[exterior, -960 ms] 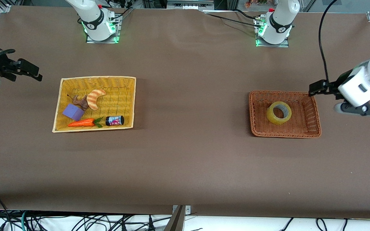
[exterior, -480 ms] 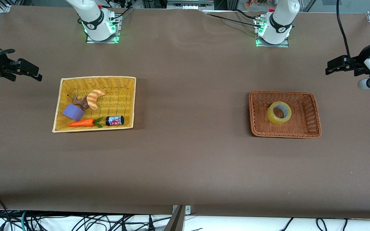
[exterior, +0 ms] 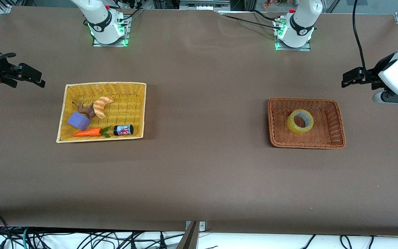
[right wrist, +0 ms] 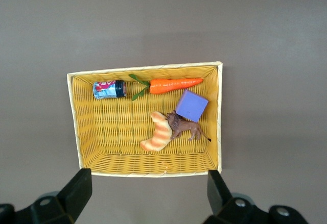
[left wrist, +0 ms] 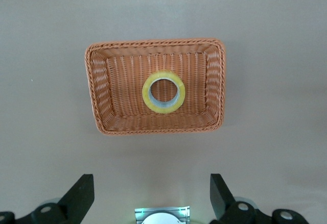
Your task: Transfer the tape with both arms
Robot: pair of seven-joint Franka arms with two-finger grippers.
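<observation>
The pale-yellow tape (exterior: 293, 125) lies flat in the brown wicker basket (exterior: 337, 119) toward the left arm's end of the table. My left gripper (exterior: 349, 79) is open and empty, up in the air over bare table beside the basket's corner. In the left wrist view the tape (left wrist: 163, 107) and basket (left wrist: 115, 96) lie well ahead of the open gripper (left wrist: 152, 193). My right gripper (exterior: 29, 76) waits open and empty over the table at the right arm's end, beside the yellow basket (exterior: 135, 103).
The yellow basket (right wrist: 102, 142) holds an orange-striped croissant toy (right wrist: 158, 132), a carrot (right wrist: 173, 85), a purple cube (right wrist: 192, 105), a small can (right wrist: 108, 89) and a brown animal toy (right wrist: 185, 127). Brown table cloth (exterior: 206, 114) spans between the two baskets.
My left gripper rose off the brown basket's corner toward the left arm's end, then came a little way back. The tape and the right arm have not moved.
</observation>
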